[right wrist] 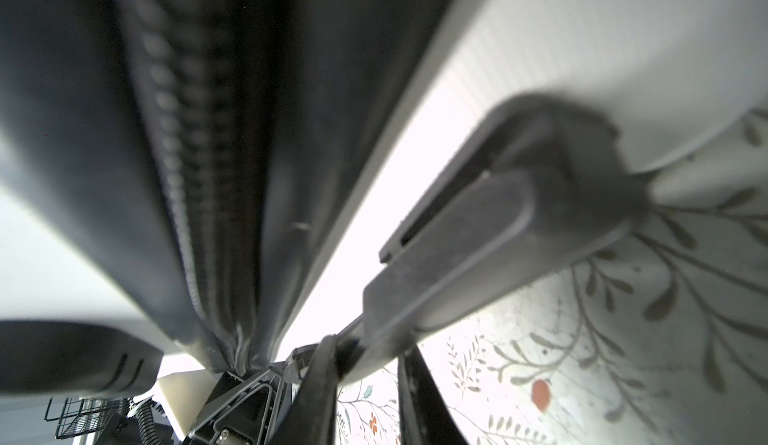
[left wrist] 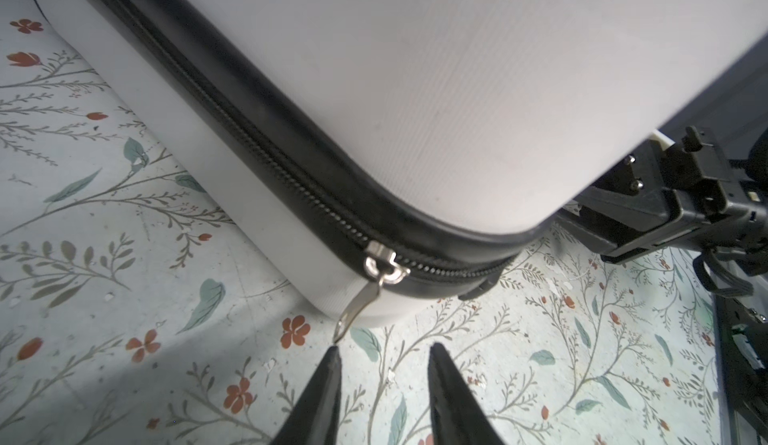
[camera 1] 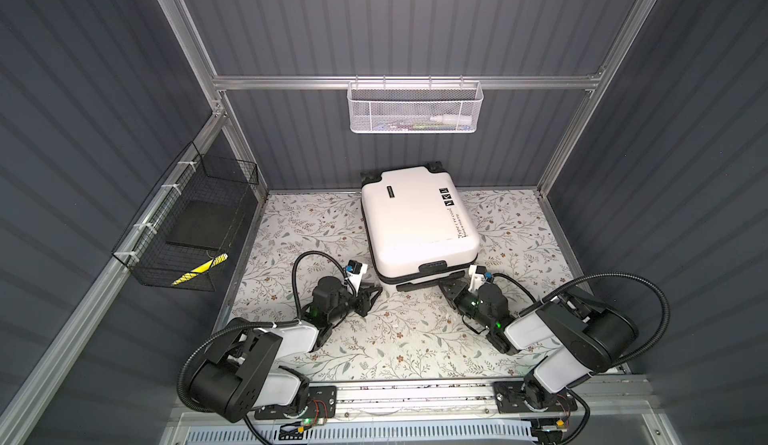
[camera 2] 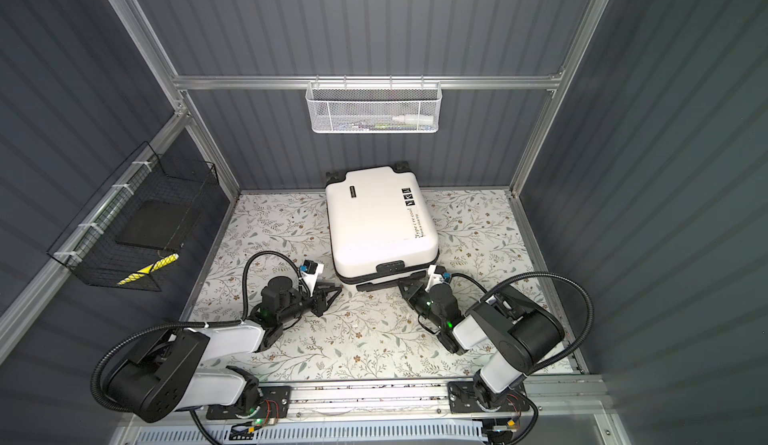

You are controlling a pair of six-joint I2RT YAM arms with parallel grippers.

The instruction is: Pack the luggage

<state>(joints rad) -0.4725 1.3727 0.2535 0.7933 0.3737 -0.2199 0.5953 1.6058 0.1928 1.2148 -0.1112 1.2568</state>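
The luggage (camera 1: 415, 222) (camera 2: 380, 222), a white hard-shell case with black lettering, lies flat and closed on the floral tabletop, wheels toward the back wall. My left gripper (camera 1: 368, 295) (left wrist: 384, 349) is open at its near left corner. The silver zipper pull (left wrist: 357, 312) hangs from the slider, its end just touching one fingertip (left wrist: 332, 353), with nothing between the fingers. My right gripper (camera 1: 446, 289) (right wrist: 368, 360) is shut on the black handle (camera 1: 430, 283) (right wrist: 478, 264) along the luggage's near edge.
A white mesh basket (camera 1: 413, 108) with small items hangs on the back wall. A black wire basket (camera 1: 187, 231) with a yellow and black item hangs on the left wall. Both arm bases sit on the front rail (camera 1: 415, 397).
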